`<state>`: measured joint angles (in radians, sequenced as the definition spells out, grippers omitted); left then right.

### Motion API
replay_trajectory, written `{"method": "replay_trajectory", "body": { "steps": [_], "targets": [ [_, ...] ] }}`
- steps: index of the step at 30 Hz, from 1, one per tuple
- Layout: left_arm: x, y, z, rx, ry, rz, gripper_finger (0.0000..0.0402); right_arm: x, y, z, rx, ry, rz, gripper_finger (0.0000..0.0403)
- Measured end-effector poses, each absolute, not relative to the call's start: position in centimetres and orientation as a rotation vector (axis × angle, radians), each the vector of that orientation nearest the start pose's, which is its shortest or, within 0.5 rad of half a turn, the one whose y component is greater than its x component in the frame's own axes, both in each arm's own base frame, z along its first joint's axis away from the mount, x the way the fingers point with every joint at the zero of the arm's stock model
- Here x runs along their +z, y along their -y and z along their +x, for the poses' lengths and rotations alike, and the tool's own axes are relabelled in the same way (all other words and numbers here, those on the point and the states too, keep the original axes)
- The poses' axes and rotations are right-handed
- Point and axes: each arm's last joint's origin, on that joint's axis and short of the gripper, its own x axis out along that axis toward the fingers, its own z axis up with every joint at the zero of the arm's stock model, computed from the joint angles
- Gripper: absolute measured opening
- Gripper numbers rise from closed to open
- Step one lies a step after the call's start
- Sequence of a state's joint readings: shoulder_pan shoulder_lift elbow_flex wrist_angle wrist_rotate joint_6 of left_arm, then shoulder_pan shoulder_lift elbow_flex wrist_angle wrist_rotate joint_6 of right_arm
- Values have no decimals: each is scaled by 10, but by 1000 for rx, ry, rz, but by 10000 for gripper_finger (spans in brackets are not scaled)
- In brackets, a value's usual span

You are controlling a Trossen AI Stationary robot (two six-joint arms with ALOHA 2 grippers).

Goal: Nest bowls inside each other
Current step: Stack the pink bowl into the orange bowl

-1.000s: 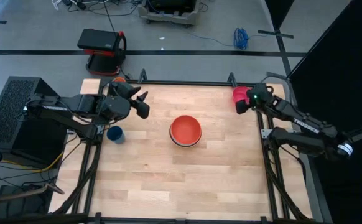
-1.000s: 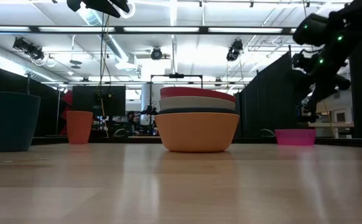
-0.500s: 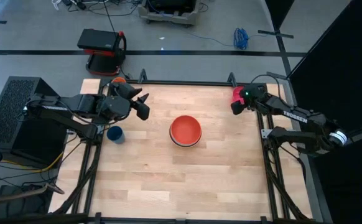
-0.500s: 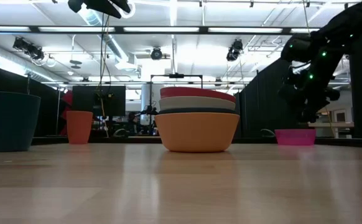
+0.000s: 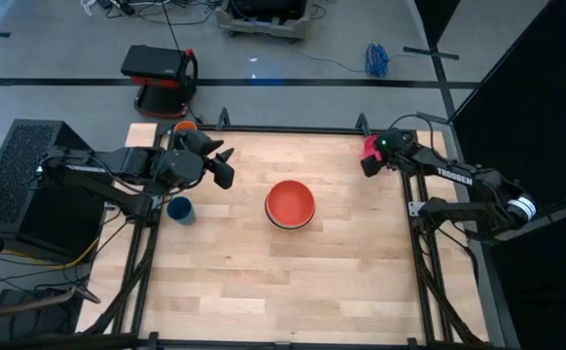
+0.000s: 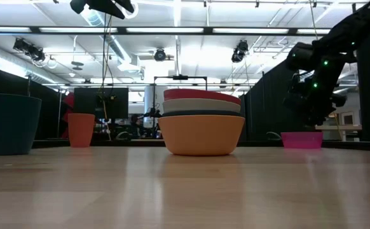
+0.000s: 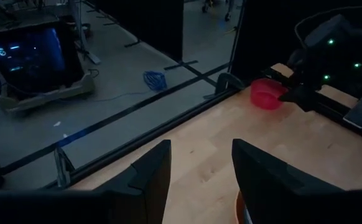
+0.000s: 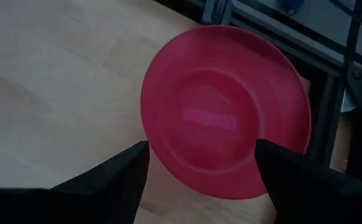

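The right claw [image 8: 199,168] hung spread just above the pink bowl [image 8: 226,109], near the worktop [image 5: 341,262] corner. Closing off-centre could push the bowl over the edge.

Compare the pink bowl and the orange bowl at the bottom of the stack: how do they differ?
The pink bowl is smaller and shallower than the orange bowl. The pink bowl sits alone and empty near the table's far right corner; the orange bowl stands mid-table with other bowls nested inside it. Both rest upright on the table.
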<state>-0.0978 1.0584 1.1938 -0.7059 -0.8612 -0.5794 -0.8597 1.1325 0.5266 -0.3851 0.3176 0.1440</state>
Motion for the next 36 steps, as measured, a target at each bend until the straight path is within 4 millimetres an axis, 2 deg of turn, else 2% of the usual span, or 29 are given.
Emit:
{"method": "replay_trajectory", "body": {
  "steps": [6,26,36],
  "targets": [
    [379,-2,199,854,-285,-276,158,168,154,121,-1136,-976,391,278],
    [380,-2,200,847,-282,-286,158,165,154,122,-1079,-997,417,115],
    [379,-2,200,846,-283,-287,158,155,154,124,-1010,-1068,459,70]
  ]
}}
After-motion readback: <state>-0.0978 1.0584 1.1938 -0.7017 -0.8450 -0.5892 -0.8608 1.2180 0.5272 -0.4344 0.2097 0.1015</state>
